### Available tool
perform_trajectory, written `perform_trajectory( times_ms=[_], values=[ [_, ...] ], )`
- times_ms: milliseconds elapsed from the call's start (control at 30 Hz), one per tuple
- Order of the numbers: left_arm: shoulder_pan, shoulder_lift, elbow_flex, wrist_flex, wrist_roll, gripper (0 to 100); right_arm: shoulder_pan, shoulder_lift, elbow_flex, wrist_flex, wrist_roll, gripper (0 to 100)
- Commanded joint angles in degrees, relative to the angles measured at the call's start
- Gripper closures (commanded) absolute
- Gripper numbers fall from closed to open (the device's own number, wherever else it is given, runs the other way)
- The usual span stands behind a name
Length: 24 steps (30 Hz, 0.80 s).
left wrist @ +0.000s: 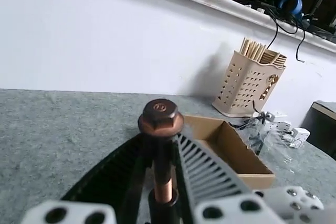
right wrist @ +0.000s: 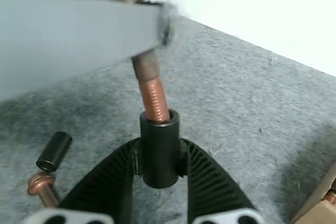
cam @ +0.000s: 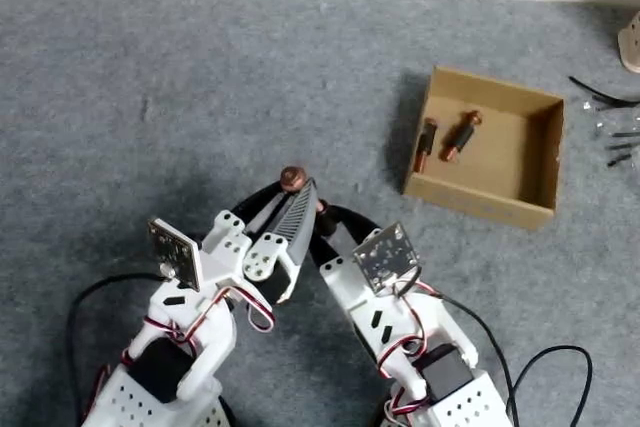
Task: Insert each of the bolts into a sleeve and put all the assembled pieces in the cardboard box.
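Note:
My left gripper [left wrist: 160, 153] is shut on a copper bolt [left wrist: 160, 119] and holds it upright, head up. My right gripper [right wrist: 159, 156] is shut on a black sleeve [right wrist: 159, 148]. The bolt's threaded end [right wrist: 155, 100] sits in the sleeve's mouth. In the high view both grippers meet at the table's middle, under the bolt head [cam: 291, 179]. A loose sleeve [right wrist: 54, 151] and a second bolt [right wrist: 42, 187] lie on the grey mat beside my right gripper. The cardboard box [cam: 545, 157] stands to the right with two assembled pieces [cam: 427, 144] [cam: 462, 135] inside.
A beige perforated holder [left wrist: 252, 82] with wooden sticks stands past the box near the white wall. Cables and small parts [cam: 612, 127] lie at the table's right edge. Grey mat [cam: 150, 87] stretches open to the left and far side.

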<state>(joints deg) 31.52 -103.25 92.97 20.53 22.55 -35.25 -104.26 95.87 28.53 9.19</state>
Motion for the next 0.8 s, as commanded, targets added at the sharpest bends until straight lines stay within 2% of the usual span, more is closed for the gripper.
perform_trajectory(
  times_ms=[0,333,467,767],
  values=[
    [0.13,1.36,-0.84,2.20,0.35,100,-0.84,-0.92,6.90,-0.40,0.44,99.4],
    [0.04,1.54,-0.66,2.29,0.35,100,-0.84,-0.92,6.90,-0.22,0.44,99.4],
    [-2.07,2.24,-0.84,2.64,0.35,100,-0.75,-0.92,6.90,-0.13,0.44,99.4],
    [-1.98,28.79,-9.36,2.11,0.44,100,-0.48,-0.92,6.90,-0.13,0.44,99.4]
  ],
)
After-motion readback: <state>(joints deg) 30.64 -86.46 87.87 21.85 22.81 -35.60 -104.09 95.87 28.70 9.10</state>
